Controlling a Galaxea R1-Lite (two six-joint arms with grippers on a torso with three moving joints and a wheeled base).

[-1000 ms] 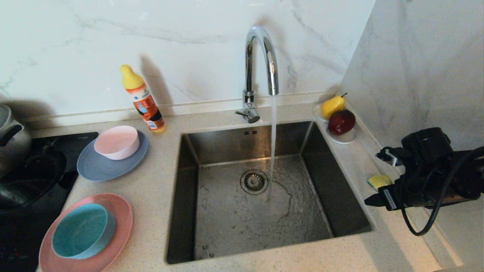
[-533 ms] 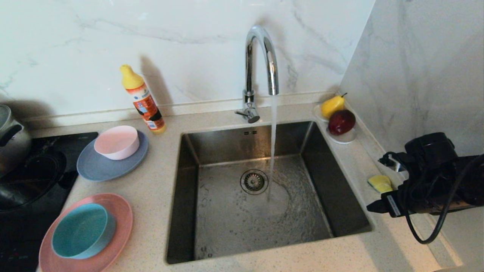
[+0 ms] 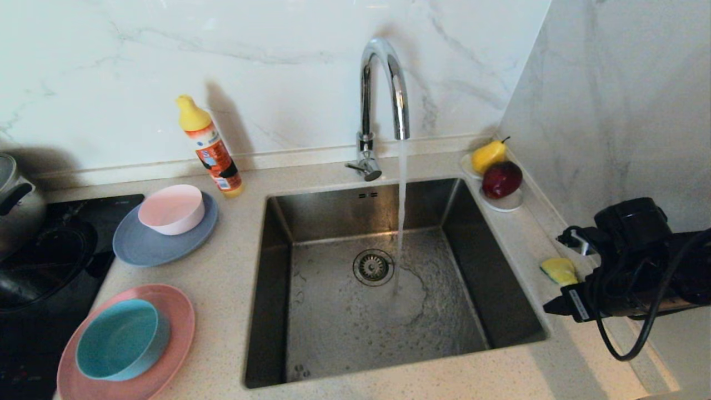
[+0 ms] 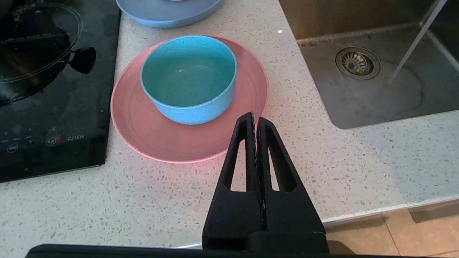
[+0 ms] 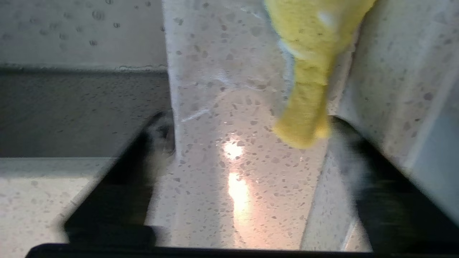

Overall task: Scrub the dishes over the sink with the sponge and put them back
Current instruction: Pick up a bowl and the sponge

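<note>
The yellow sponge (image 3: 558, 270) lies on the counter strip to the right of the sink (image 3: 278, 278). My right gripper (image 5: 247, 125) is low over that strip and open. Its fingers stand wide apart, and the sponge (image 5: 308, 89) reaches in between them close to one finger. The teal bowl (image 3: 119, 339) sits on the salmon-pink plate (image 3: 178, 322) at the front left. Behind them the pale pink bowl (image 3: 172, 208) rests on the grey-blue plate (image 3: 139, 247). My left gripper (image 4: 254, 118) is shut and empty, above the counter's front edge next to the salmon plate (image 4: 143, 132).
Water runs from the chrome tap (image 3: 383, 83) into the basin near the drain (image 3: 373, 266). A yellow-capped orange bottle (image 3: 210, 147) stands by the back wall. A white dish (image 3: 502, 203) with a pear and an apple sits at the back right. A black hob (image 3: 44, 266) and a steel pot (image 3: 16, 200) are on the left.
My right arm has shifted a little to the right and toward the front beside the sponge, so more of the sponge shows. The dishes have not moved.
</note>
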